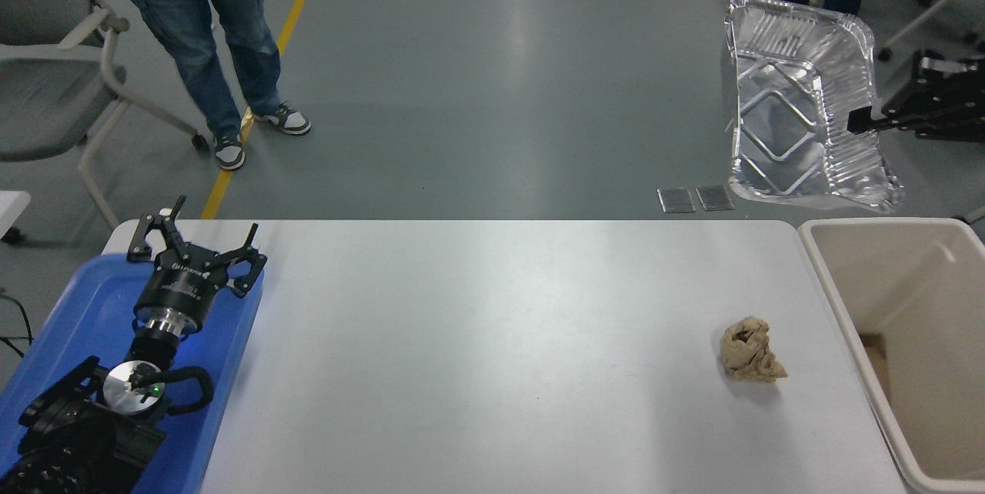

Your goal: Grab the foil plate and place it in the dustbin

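The foil plate [800,132], a shiny silver ribbed tray, hangs tilted on edge in the air past the table's far right corner, its inside facing the camera. My right gripper [862,121] comes in from the right edge and is shut on the plate's right rim. The dustbin [839,278], a large cream-white bin, stands at the table's right end, just below and to the right of the plate. My left gripper [196,248] rests open over the blue tray at the lower left.
A crumpled brown paper ball [750,350] lies on the white table [492,355] near the bin. A blue tray [77,325] sits at the left. A person's legs [208,40] and a grey chair [54,78] are beyond the table's far left.
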Robot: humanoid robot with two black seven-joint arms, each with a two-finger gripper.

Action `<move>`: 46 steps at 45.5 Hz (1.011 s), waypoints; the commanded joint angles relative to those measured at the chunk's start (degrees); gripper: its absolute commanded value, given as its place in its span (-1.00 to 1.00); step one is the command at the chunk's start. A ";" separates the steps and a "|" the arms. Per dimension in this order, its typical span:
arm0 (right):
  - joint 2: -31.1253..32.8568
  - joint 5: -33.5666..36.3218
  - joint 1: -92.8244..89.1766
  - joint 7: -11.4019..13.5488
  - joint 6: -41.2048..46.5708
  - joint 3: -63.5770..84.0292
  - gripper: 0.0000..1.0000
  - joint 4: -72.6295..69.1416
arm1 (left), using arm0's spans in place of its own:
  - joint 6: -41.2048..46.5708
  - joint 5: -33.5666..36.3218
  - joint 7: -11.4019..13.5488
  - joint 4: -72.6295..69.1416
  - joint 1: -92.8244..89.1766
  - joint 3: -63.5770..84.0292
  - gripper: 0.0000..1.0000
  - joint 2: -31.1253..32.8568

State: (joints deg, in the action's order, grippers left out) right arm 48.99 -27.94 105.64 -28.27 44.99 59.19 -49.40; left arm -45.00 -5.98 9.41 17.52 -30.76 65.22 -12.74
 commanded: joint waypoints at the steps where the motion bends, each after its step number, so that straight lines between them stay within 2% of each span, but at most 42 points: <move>1: 0.84 0.25 -21.16 -0.03 0.01 -9.78 -1.00 15.73 | 0.00 0.00 0.00 -0.03 0.00 -0.01 0.99 0.00; 7: -0.29 2.18 -34.77 0.05 -2.62 -17.34 -1.00 27.15 | 0.00 0.00 0.00 0.06 0.00 -0.01 0.99 0.00; 17: -7.50 13.16 -51.84 0.40 -6.48 -21.93 -1.00 43.25 | 0.00 0.00 0.00 -0.03 0.00 -0.01 0.99 0.00; 20: -8.73 16.77 -55.54 1.98 -10.79 -21.93 -1.00 44.57 | 0.00 0.00 0.00 -0.03 0.00 -0.01 0.99 0.00; 32: -11.54 18.97 -62.57 11.82 -23.97 -22.10 -1.00 44.83 | 0.00 0.00 0.00 -0.03 0.00 0.08 0.99 0.00; 38: -13.92 19.23 -65.82 19.82 -30.74 -22.36 -1.00 44.83 | 0.00 0.00 0.00 -0.03 0.09 0.08 0.99 0.00; 42: -14.89 23.00 -66.44 24.56 -32.68 -23.86 -1.00 44.83 | 0.00 -0.09 0.00 -0.03 0.09 0.08 0.99 0.00; 46: -15.50 26.53 -66.79 26.33 -33.03 -24.04 -1.00 44.75 | 0.00 0.00 0.00 -0.03 0.09 0.17 0.99 0.00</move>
State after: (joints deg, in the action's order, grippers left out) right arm 36.29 -8.05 43.00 -11.08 18.34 36.66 -5.48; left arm -45.00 -6.00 9.40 17.50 -30.70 65.28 -12.74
